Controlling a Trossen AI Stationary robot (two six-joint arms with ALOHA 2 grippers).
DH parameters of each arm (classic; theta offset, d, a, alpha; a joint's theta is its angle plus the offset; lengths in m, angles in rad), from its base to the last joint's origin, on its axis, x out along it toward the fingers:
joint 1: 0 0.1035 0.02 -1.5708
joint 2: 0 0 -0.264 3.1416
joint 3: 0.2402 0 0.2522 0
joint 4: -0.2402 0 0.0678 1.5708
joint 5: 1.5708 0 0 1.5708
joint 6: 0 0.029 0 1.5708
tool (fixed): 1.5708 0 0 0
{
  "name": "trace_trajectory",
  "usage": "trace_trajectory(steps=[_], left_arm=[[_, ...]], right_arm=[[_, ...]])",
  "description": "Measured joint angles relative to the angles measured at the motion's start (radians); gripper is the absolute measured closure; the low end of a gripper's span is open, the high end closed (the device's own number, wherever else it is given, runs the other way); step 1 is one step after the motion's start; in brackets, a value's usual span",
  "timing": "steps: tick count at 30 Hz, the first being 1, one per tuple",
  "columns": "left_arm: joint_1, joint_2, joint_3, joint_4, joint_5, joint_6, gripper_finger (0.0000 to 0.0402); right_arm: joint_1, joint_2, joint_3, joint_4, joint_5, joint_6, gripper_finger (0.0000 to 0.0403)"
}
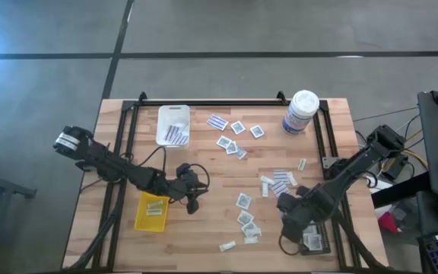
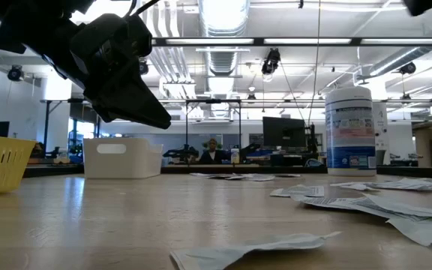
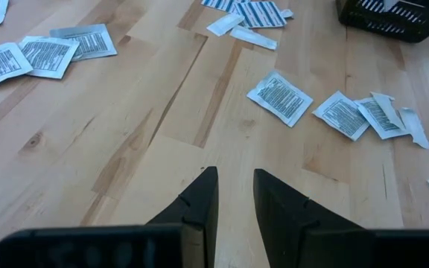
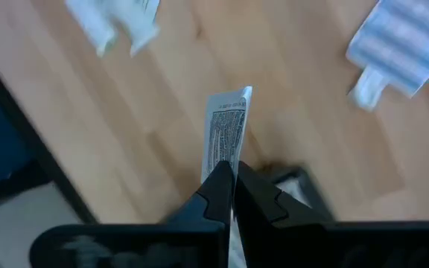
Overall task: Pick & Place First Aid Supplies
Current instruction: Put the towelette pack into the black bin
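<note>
Evidently the sorting goes by type: the right claw (image 4: 233, 173), at the lower right of the high view, is pinched tight on one white packet (image 4: 227, 134) held edge-up, probably to drop it into the black tray (image 1: 315, 240) just beside it. The left claw (image 3: 234, 195), slightly parted and empty, hovers over bare desk (image 1: 204, 228) near the yellow tray (image 1: 151, 212), while loose packets (image 1: 247, 221) lie scattered at centre.

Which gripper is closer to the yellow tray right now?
Left. The left gripper hovers beside the yellow tray, fingers apart and empty. The right gripper is across the table, shut on a packet.
</note>
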Motion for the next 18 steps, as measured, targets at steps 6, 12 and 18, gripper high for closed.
trace_trajectory(steps=[6,12,18], left_arm=[[0.0,0.0,0.0,0.0,0.0,0.005,0.0321],[0.0,0.0,0.0,0.001,-0.001,0.015,0.0321],[0.003,0.0,0.0,0.005,-0.001,0.027,0.0321]], right_arm=[[0.073,-0.028,-0.001,-0.024,-0.006,0.107,0.0394],[0.152,-0.041,-0.002,-0.059,-0.002,0.273,0.0394],[0.232,-0.04,-0.006,-0.068,-0.002,0.441,0.0394]])
